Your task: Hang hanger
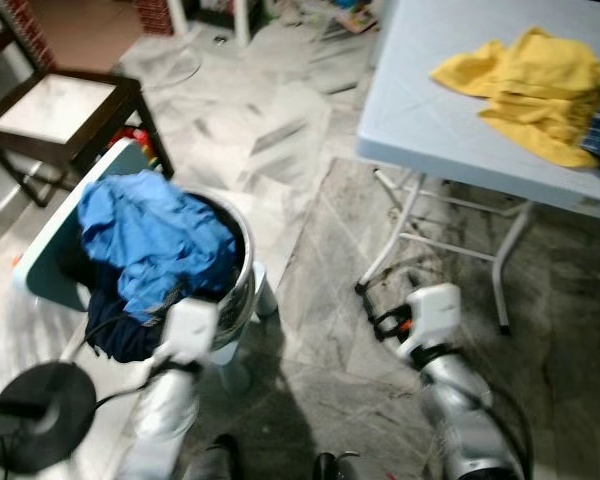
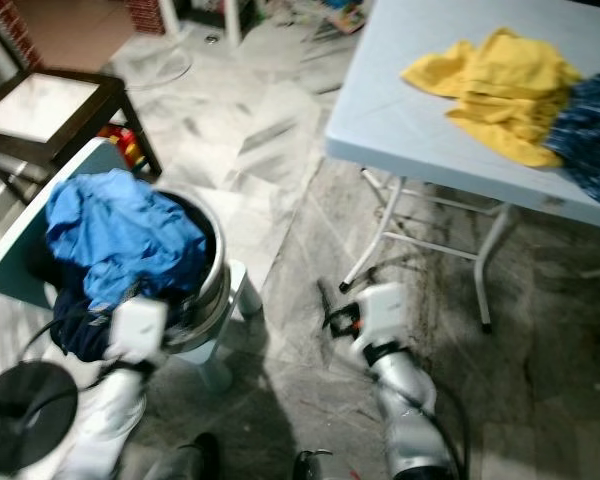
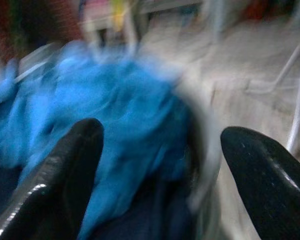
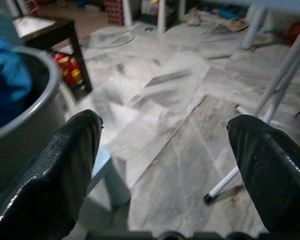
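My left pincer (image 3: 160, 180) hangs over the round grey metal tub (image 1: 236, 290), its two black fingers (image 3: 65, 170) spread wide apart and holding nothing. Under it lies a crumpled bright blue garment (image 1: 150, 235) heaped on dark navy cloth (image 1: 120, 335), all piled inside the tub (the wrist picture is blurred). The tub stands on a small pale teal stool (image 1: 50, 250). My right pincer (image 4: 165, 165) is over the grey marbled floor (image 1: 310, 260), fingers likewise wide open and empty. To my right stands the pale blue folding counter (image 1: 450, 110) on white legs, bearing a rumpled yellow cloth (image 1: 535, 85) and a dark blue patterned cloth (image 2: 590, 130). I cannot make out any hanger
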### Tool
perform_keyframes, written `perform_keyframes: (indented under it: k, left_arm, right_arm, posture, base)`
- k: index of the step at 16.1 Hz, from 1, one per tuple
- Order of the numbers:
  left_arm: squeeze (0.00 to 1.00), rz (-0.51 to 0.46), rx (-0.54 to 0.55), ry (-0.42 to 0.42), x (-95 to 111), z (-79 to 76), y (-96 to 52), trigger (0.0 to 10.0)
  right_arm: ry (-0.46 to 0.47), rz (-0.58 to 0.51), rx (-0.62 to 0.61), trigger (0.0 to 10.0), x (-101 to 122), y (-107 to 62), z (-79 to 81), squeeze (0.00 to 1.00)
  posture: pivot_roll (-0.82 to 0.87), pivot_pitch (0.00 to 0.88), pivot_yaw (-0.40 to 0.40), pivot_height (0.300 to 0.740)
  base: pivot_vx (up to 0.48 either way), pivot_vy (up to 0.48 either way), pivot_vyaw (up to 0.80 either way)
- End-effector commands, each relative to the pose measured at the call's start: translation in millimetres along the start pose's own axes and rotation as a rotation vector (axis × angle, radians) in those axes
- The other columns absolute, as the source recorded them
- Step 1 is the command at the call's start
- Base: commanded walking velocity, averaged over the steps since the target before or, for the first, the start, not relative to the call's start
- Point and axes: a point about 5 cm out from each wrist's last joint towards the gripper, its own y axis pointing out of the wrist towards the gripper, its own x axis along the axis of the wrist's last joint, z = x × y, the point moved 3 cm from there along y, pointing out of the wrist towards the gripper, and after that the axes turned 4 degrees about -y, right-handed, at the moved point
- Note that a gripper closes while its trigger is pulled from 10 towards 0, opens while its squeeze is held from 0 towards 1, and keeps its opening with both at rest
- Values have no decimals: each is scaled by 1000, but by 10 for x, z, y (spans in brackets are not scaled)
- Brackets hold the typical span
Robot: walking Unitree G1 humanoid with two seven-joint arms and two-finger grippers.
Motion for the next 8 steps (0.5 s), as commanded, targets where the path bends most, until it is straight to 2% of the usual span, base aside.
perform_keyframes:
  k: [1,3,4,5,8]
  left_arm:
    - [0,153,20,-65,-110,107,-109,10000]
    - [0,144,58,-38,-32,291,-125,10000]
    - [0,148,111,-40,-40,397,-123,10000]
    - [0,149,144,-52,-57,506,-102,10000]
    - [0,167,82,-47,47,576,-38,10000]
  right_arm:
    - [62,7,-42,10000,12,8,-36,0]
    - [103,22,-52,10000,19,36,-65,0]
    - [90,60,-53,10000,-70,10,-138,0]
    - [122,99,-102,10000,-135,-7,-255,0]
    - [125,109,-109,10000,-127,0,-293,0]
  posture:
    - [116,229,-81,740]
    - [174,235,-72,740]
    - [182,235,-80,740]
    - [189,228,-89,740]
    - [197,217,-82,740]
  base:
    - [0,0,0]
    - [0,0,0]
    - [0,0,0]
    - [0,0,0]
    - [0,0,0]
